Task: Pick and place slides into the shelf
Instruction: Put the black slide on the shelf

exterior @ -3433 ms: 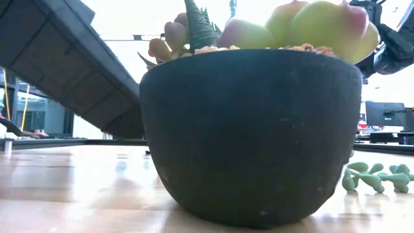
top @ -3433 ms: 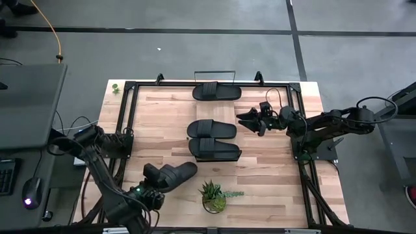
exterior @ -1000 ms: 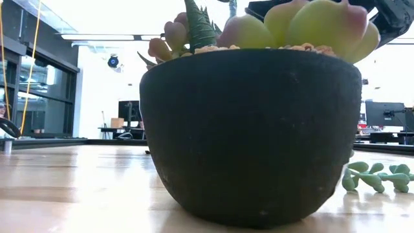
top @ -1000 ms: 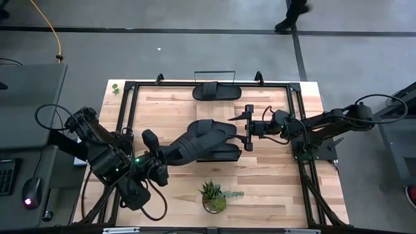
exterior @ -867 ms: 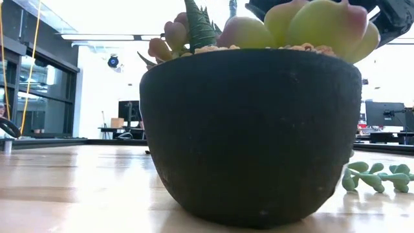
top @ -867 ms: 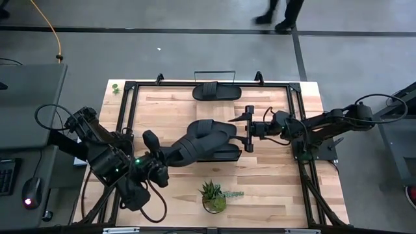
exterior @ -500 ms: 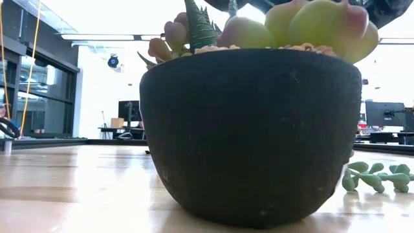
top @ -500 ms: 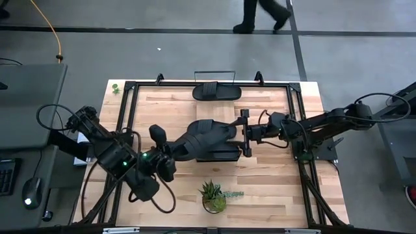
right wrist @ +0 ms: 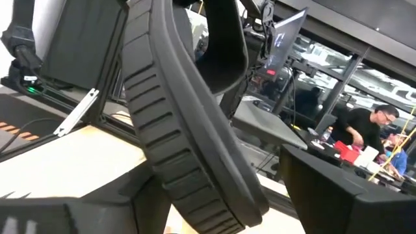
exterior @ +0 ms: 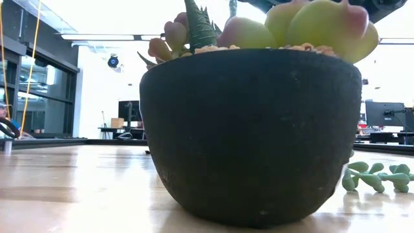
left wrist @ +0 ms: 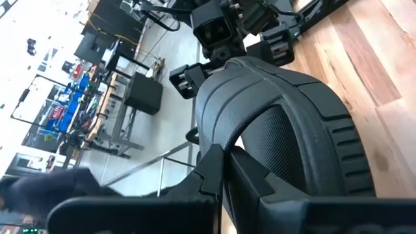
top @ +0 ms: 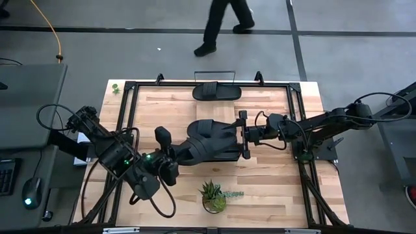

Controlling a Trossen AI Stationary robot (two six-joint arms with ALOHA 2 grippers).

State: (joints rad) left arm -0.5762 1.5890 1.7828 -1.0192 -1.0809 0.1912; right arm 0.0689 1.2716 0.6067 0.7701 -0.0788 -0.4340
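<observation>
Black slide mid-table, both arms on it

Left gripper (top: 179, 153) clamps the ribbed, matte-foam slide (top: 211, 138); right gripper (top: 243, 134), jaws wide, straddles its heel.

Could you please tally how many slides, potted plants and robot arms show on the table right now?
Slides: 4 distinct: one at the far edge, one held by the left gripper, two partly beneath it; more may be hidden.
Potted plants: 1
Robot arms: 2
Total: 7
</observation>
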